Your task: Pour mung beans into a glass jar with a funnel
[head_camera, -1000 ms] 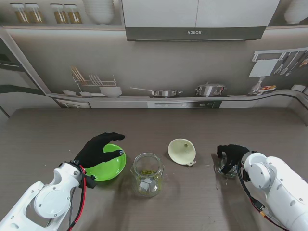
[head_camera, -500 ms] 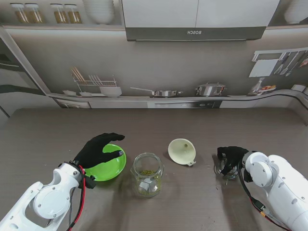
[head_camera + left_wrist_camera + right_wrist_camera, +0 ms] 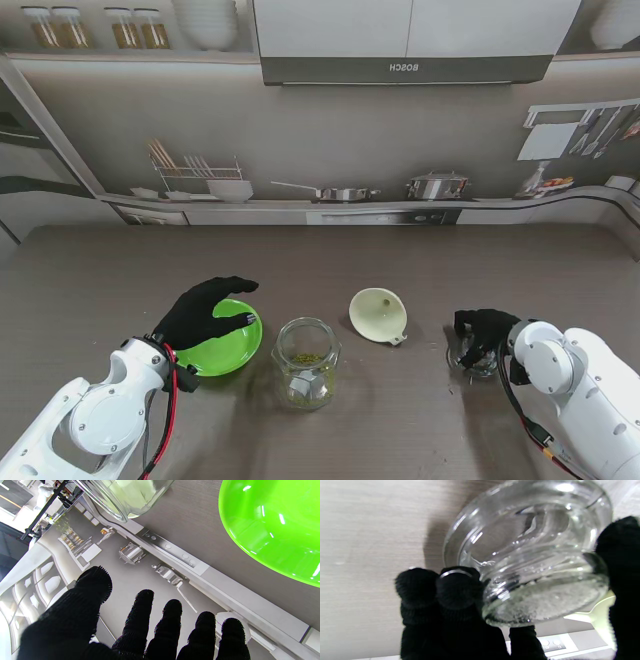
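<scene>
In the stand view, the clear glass jar point(image 3: 305, 361) holding some mung beans is seen between the lime-green plastic bowl point(image 3: 228, 347) and the cream plastic funnel point(image 3: 379, 314); "BOSCH" is read mirrored on the hood point(image 3: 405, 68). In the left wrist view, the left hand point(image 3: 135, 627) is spread, holding nothing. In the right wrist view, the right hand point(image 3: 460, 605) is clasped around a small clear glass lid point(image 3: 532, 565).

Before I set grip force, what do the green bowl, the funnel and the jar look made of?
The green bowl looks like glossy plastic: saturated colour with sharp highlights. The funnel seems matte cream plastic, opaque with soft shading. The jar is clear glass; you see through its walls and it glints. The lid in the right hand also looks like clear glass.
</scene>
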Tool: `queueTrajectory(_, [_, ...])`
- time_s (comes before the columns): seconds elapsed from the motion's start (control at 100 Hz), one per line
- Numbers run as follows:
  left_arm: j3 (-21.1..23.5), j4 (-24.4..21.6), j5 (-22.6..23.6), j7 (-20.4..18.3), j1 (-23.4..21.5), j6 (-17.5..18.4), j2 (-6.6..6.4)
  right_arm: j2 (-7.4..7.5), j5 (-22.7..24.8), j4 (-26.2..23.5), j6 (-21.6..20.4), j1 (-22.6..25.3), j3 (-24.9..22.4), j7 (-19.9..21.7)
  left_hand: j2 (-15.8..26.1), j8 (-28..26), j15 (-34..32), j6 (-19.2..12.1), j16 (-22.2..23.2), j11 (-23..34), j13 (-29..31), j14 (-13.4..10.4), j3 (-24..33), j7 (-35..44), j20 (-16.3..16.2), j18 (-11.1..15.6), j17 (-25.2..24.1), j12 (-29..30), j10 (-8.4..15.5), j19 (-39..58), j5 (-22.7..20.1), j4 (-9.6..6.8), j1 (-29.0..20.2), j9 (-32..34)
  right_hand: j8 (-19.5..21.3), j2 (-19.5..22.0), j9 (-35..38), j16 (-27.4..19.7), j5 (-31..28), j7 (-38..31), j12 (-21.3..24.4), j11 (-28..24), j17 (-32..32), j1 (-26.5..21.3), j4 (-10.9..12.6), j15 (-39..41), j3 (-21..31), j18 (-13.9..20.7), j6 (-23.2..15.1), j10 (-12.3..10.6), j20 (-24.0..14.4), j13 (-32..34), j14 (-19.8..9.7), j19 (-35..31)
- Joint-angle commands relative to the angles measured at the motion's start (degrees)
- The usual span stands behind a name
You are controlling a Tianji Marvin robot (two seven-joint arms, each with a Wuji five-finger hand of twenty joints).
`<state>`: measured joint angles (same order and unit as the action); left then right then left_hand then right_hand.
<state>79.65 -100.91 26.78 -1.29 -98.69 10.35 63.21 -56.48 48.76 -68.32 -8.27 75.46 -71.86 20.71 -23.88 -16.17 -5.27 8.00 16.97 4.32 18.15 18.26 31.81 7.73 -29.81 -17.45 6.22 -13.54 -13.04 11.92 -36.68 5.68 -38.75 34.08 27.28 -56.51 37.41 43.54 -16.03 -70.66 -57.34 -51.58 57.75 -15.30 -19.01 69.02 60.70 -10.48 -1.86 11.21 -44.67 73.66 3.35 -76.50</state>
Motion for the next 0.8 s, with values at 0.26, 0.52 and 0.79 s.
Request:
queueTrajectory(0.26, [0.2,-0.4,0.0,-1.1,-0.3,-0.4,0.05,-0.34,-0.6,-2.1,1.0,0.7,-0.9,3.2,1.5,-0.2,0.4,-0.3,-0.1,-0.5,0.0,-1.0,-0.8,-0.5,0.1,2.2,-1.0,0.1,0.2,-2.1,0.4,-1.96,-1.6,-0.7,2.0,12.3,5.0,3.1,-8.9,-16.0,-2.0,-17.4,2.0,-25.6,0.7,-0.3,16.5,3.3,2.5,-10.7,1.0,2.2,-13.1,-2.5])
queueTrajectory(0.52, [0.4,-0.5,0.1,-1.1,-0.4,-0.3,0.05,-0.41,-2.1,-4.0,2.7,0.2,-1.7,5.1,1.5,-0.2,0.4,-0.3,-0.1,-0.5,0.0,-1.0,-0.8,-0.5,0.1,2.3,-1.0,0.1,0.2,-2.1,0.3,-1.96,-1.6,-0.7,2.0,12.3,5.0,3.3,-9.0,-16.0,-2.0,-17.4,2.3,-25.7,0.8,-0.1,16.5,3.4,2.5,-10.7,1.1,2.2,-13.1,-2.6])
queueTrajectory(0.79, [0.7,-0.5,0.1,-1.0,-0.6,-0.2,0.06,-0.55,-2.9,-7.1,4.2,0.0,-2.7,6.4,1.4,-0.2,0.4,-0.2,-0.1,-0.5,0.1,-0.9,-0.7,-0.5,0.1,2.2,-1.0,0.1,0.1,-2.1,0.3,-1.97,-1.7,-0.7,1.9,12.2,5.0,3.3,-9.2,-16.1,-2.0,-17.4,2.3,-25.7,0.8,0.0,16.5,3.3,2.4,-10.6,1.1,2.2,-13.3,-2.6])
